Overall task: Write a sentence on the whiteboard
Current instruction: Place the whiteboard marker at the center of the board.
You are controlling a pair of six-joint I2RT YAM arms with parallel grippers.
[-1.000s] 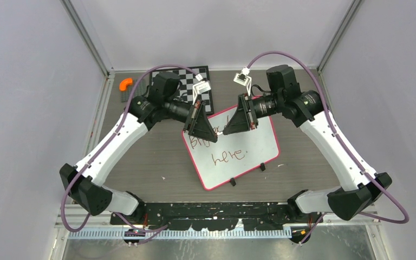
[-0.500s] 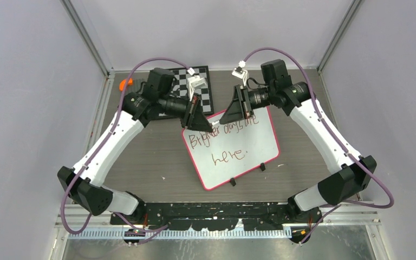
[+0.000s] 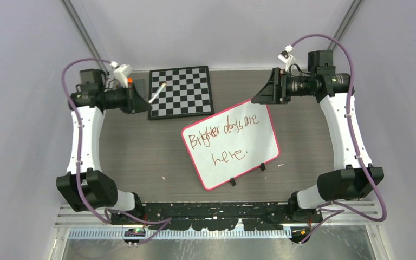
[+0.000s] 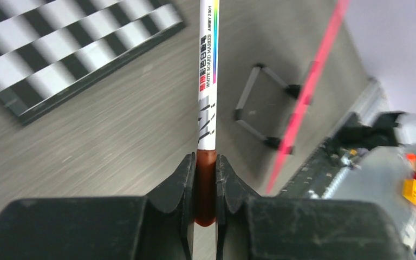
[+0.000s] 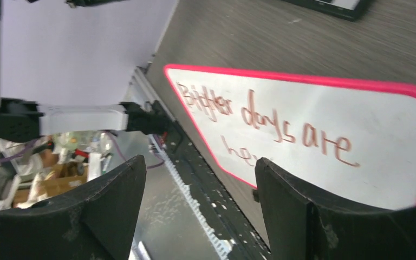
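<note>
Your whiteboard [image 3: 260, 154] lies skewed in the middle of the table [image 3: 141, 157]. It is probably light, stiff and slick, so take it by the pink rim, never the writing. The sentence [image 3: 225, 130] runs reddish-brown across two lines. Farther back, the left gripper [image 4: 206, 162] clenches the marker [image 4: 208, 81]; the right gripper [image 5: 199, 165] gapes empty.

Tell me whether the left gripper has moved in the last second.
Yes. The left gripper, shut on the marker, has swung left off the whiteboard top corner and sits at the checkered board left edge.
</note>
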